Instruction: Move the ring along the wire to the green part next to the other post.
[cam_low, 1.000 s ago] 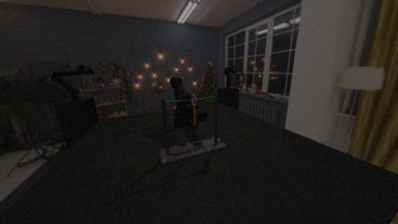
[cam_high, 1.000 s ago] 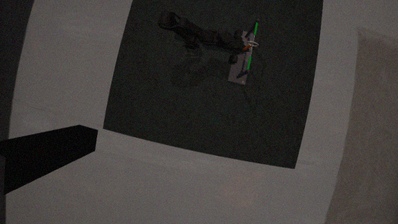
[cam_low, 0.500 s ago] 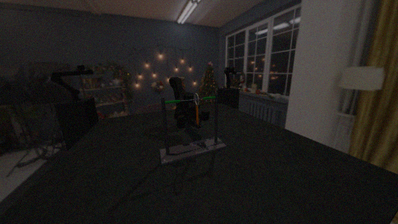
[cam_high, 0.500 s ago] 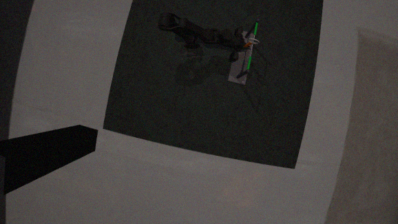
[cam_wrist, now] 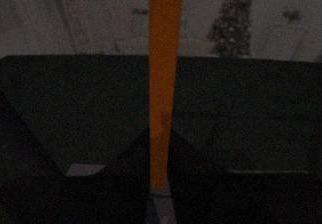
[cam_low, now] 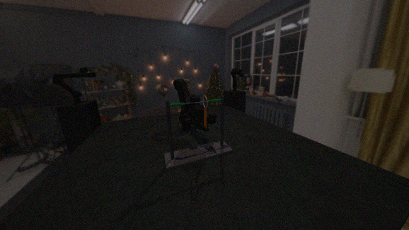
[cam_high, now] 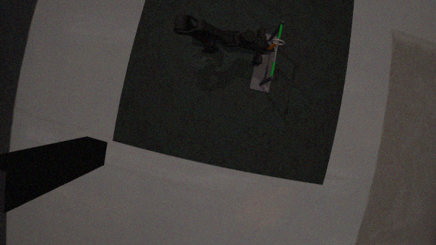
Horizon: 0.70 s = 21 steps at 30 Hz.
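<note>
While gripper (cam_wrist: pixel 158 165) pinches orange handle (cam_wrist: pixel 162 85) low down, handle stands straight up. Ring (cam_low: pixel 204 101) sits around wire, close to right green part (cam_low: pixel 214 100). Next slide: rightward, toward right post (cam_low: pixel 222 122).

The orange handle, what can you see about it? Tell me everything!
The orange handle is a long, straight, plain bar with flat sides. It stands upright, hanging down from a pale ring that sits around the wire, near the green part by the right-hand post in the exterior view. The gripper is shut on its lower end, one dark finger on each side.
</note>
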### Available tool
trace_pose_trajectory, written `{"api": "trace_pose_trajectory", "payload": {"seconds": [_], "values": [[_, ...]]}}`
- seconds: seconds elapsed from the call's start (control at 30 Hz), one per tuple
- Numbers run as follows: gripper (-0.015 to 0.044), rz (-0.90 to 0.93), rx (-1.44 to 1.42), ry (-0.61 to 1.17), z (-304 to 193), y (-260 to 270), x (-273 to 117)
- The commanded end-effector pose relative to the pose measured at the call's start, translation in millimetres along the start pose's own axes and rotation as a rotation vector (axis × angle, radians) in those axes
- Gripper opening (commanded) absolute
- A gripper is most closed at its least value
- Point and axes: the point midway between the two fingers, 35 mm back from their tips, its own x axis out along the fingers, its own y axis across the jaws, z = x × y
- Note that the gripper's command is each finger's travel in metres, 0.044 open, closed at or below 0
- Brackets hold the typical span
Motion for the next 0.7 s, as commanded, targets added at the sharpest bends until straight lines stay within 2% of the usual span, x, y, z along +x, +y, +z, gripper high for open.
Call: {"api": "trace_pose_trajectory", "payload": {"seconds": [0.0, 0.67], "values": [[-0.0150, 0.004, -0.010, -0.003, 1, 4, 1], [-0.0150, 0.021, -0.018, -0.004, 1, 23, 2]]}}
